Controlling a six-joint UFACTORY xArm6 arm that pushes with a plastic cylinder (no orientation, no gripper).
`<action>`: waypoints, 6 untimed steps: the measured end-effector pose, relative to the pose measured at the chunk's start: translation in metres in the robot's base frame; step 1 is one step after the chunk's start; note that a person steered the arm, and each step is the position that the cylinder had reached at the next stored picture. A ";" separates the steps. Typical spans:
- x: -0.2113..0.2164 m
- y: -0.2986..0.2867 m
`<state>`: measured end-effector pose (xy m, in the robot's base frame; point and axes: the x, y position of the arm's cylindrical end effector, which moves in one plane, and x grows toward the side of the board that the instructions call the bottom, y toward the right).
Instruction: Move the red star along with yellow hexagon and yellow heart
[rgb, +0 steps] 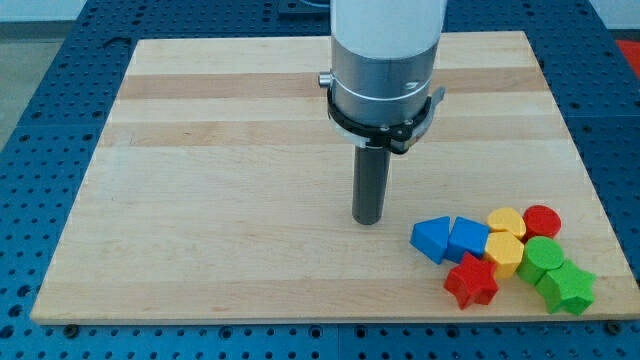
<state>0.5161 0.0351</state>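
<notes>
We see our arm (385, 60) come down from the view's top over a pale wooden board (220, 200), which lies on a blue perforated table (40, 90). Our rod is bare: it carries nothing and grasps nothing, and my tip (368, 221) rests on open wood, apart from every block.

All the blocks sit in one tight cluster towards the view's bottom right, at about four o'clock from my tip. The red star (471, 281) lies at the cluster's lower left edge, at roughly four o'clock from my tip and well clear of it. At one o'clock from the star, touching or almost touching it, is the yellow hexagon (505, 251). Directly at twelve o'clock from the hexagon sits the yellow heart (506, 221) (its shape is hard to make out from this angle), pressed against it.

At nine o'clock from the hexagon is a blue block (468, 238), and at nine o'clock from that another blue block (432, 238), the nearest piece to my tip; their shapes are unclear. A red cylinder (542, 221) stands at three o'clock from the heart. Below it come a green block (543, 257) and, at five o'clock from that, a green star (567, 287) near the board's lower right corner.
</notes>
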 end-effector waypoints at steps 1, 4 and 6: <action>0.002 0.000; 0.051 -0.015; 0.103 -0.015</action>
<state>0.6187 0.0196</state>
